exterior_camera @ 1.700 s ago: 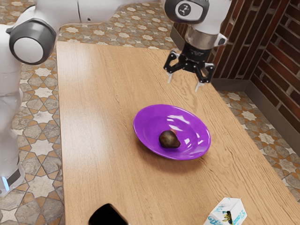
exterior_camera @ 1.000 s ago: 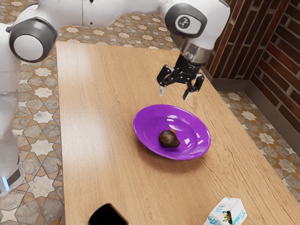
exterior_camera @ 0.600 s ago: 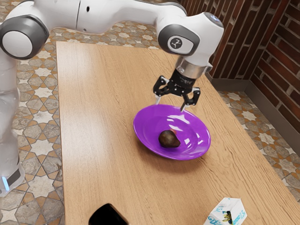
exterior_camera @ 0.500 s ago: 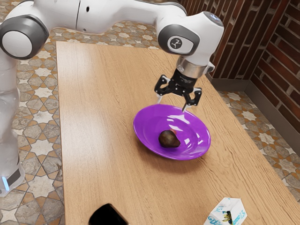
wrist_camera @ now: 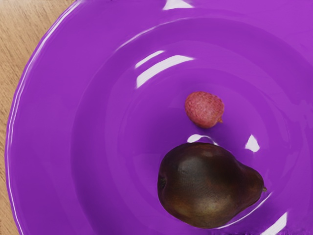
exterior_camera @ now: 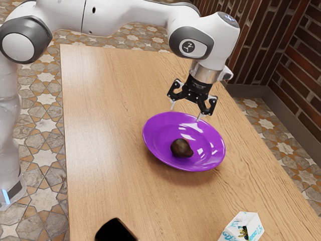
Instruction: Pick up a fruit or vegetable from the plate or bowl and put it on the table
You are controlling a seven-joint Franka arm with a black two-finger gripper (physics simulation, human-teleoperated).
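Hovering w/ gripper [exterior_camera: 185, 114] open & empty above purple plate [exterior_camera: 154, 134]; hard to judge exact height in ext. view. On plate: dark pear [wrist_camera: 205, 183], w/ small red fruit [wrist_camera: 204, 109] just beside. Could knock red fruit by closing in such a tight gap; could slip off pear's tapered neck w/ off-centre grip; could tip plate by catching rim.
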